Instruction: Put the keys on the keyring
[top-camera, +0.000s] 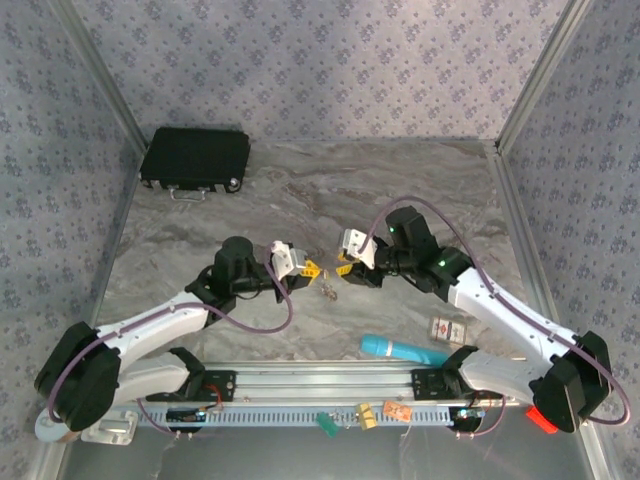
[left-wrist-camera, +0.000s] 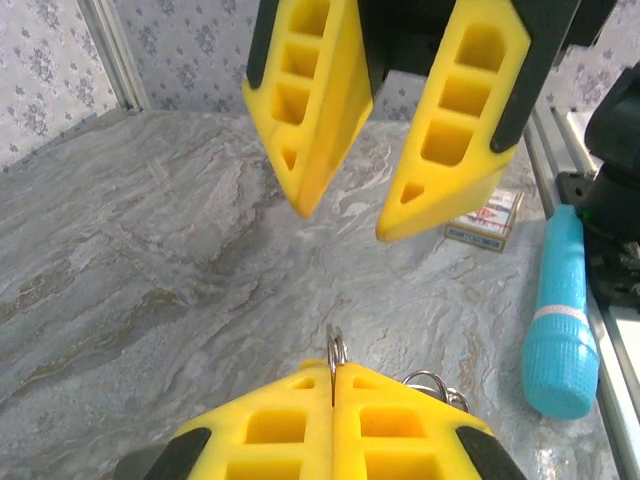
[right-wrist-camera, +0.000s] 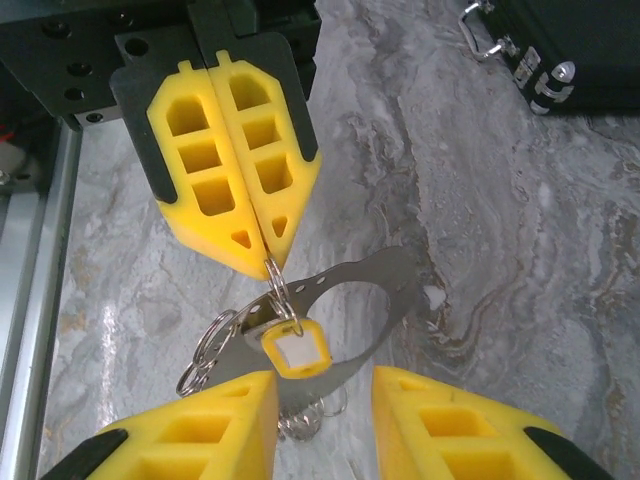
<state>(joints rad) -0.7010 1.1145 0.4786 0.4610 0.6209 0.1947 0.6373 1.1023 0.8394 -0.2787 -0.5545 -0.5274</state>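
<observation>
Upper left in the right wrist view, the left gripper (right-wrist-camera: 262, 250) is pinching the keyring (right-wrist-camera: 274, 286), fingers pressed together; the right gripper (right-wrist-camera: 325, 380) below is standing spread. A small box (left-wrist-camera: 487, 215) is showing print too blurred to read; a yellow-headed key (right-wrist-camera: 295, 350) is hanging mid-frame.

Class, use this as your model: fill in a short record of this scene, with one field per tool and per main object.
Left tool: shut, pinching the thin wire of the keyring
Right tool: open, gripping nothing
Key: yellow head, just under the pinched ring, just beyond the tips of the right tool's open jaws
Key threaded: looks linked to the ring, not certain
Turquoise cylinder: lying on the table by the right arm's base
Black case: far left corner of the table
</observation>
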